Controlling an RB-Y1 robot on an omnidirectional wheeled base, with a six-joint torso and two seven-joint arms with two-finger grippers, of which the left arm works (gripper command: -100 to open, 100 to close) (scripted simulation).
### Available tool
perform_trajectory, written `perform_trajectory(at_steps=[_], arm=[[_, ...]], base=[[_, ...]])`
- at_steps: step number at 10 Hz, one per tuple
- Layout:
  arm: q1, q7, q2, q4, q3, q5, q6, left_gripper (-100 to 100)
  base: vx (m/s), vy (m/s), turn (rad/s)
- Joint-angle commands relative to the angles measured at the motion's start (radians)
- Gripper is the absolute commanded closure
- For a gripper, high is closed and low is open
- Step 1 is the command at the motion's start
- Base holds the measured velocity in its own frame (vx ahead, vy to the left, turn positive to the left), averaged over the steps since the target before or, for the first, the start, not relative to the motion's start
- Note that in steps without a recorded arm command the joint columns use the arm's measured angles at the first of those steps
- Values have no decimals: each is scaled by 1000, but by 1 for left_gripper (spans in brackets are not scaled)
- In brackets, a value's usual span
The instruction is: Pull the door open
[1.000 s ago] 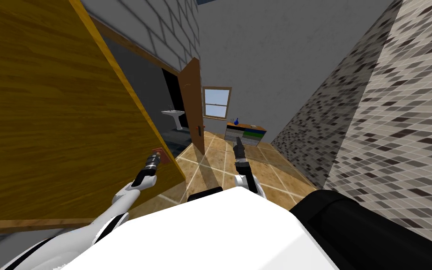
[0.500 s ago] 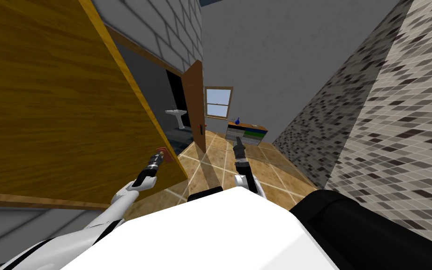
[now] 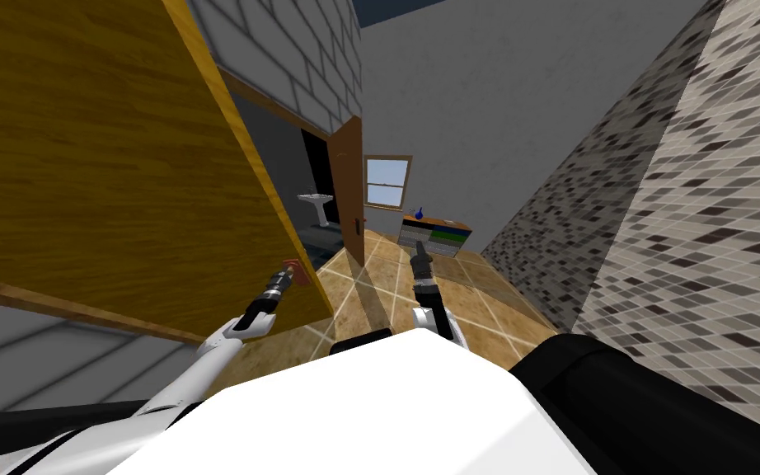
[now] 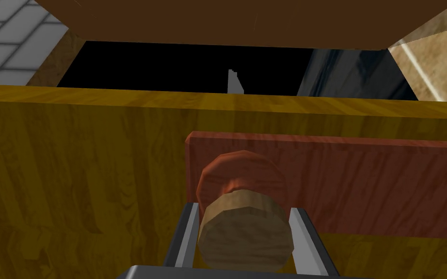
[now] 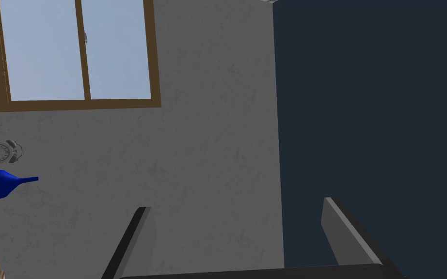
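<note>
The door point(image 3: 106, 165) is a broad panel of golden-brown wood grain with a lighter yellow edge. It stands partly open on my left, its free edge out over the tan tiled floor point(image 3: 485, 313). Near that edge sits a reddish-brown plate point(image 4: 363, 184). From it juts a round knob point(image 4: 244, 237), red at the neck and pale wood at the face. The left gripper point(image 4: 244, 209) has its 2 fingers clamped on the knob's sides. The right gripper point(image 5: 234, 203) points forward, well apart from the door, its 2 fingers spread.
</note>
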Motion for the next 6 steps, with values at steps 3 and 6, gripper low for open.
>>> perform_trajectory(at_steps=[3,6], arm=[[-16,24,-21,-29,-71,-31,2,100],[-25,38,-32,-46,-111,-48,3,100]], base=[[88,-54,248],[58,-39,132]])
